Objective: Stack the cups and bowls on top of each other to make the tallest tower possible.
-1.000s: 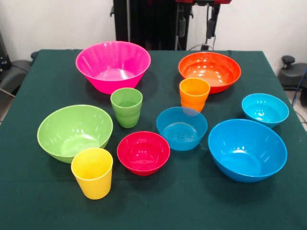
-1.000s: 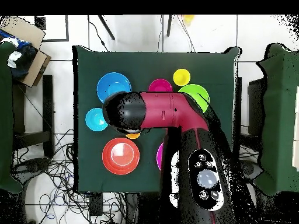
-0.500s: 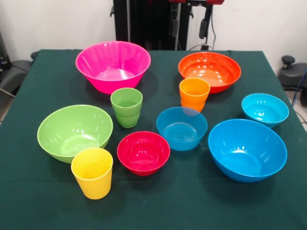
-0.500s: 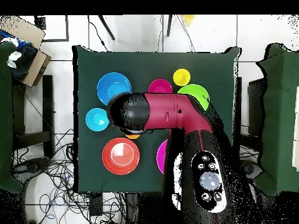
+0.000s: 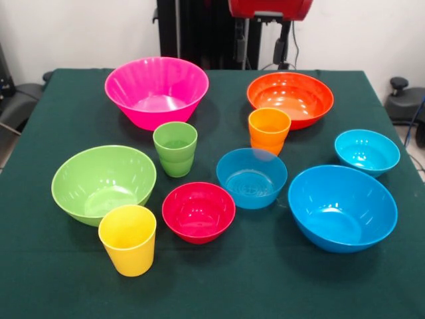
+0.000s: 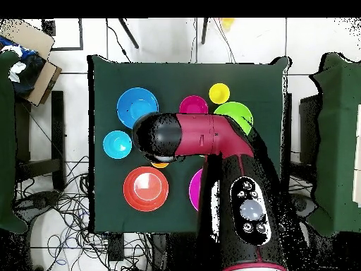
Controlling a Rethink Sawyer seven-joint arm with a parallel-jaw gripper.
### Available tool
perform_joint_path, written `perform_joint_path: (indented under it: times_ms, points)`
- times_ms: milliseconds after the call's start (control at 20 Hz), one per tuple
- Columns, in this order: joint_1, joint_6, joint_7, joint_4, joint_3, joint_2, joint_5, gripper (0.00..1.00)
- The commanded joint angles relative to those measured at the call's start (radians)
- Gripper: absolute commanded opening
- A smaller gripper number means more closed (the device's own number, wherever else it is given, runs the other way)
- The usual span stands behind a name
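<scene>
Cups and bowls all sitting apart on the green table [image 5: 40, 279] – green cup [image 5: 175, 147] near pink bowl [image 5: 157, 90], orange cup [image 5: 269, 130] just before orange bowl [image 5: 290, 98], yellow cup [image 5: 127, 238] touching light green bowl [image 5: 103, 183], red bowl [image 5: 198, 211] and blue bowls [image 5: 342, 207] nearby – arm [image 6: 211, 137] hanging above, gripper wide open.

Pink bowl [image 5: 157, 91], orange bowl [image 5: 290, 98], green cup [image 5: 175, 148], yellow cup [image 5: 127, 239], dark green tablecloth [image 5: 219, 279]
</scene>
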Motion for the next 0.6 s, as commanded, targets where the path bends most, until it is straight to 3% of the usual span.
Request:
perform_joint_path:
  times_ms: [50,600]
  points:
    - [-0.012,-0.100,0.026,-0.005,0.006,0.060,-0.073,1.00]
    - [-0.063,-0.120,-0.033,0.011,0.019,0.065,-0.081,1.00]
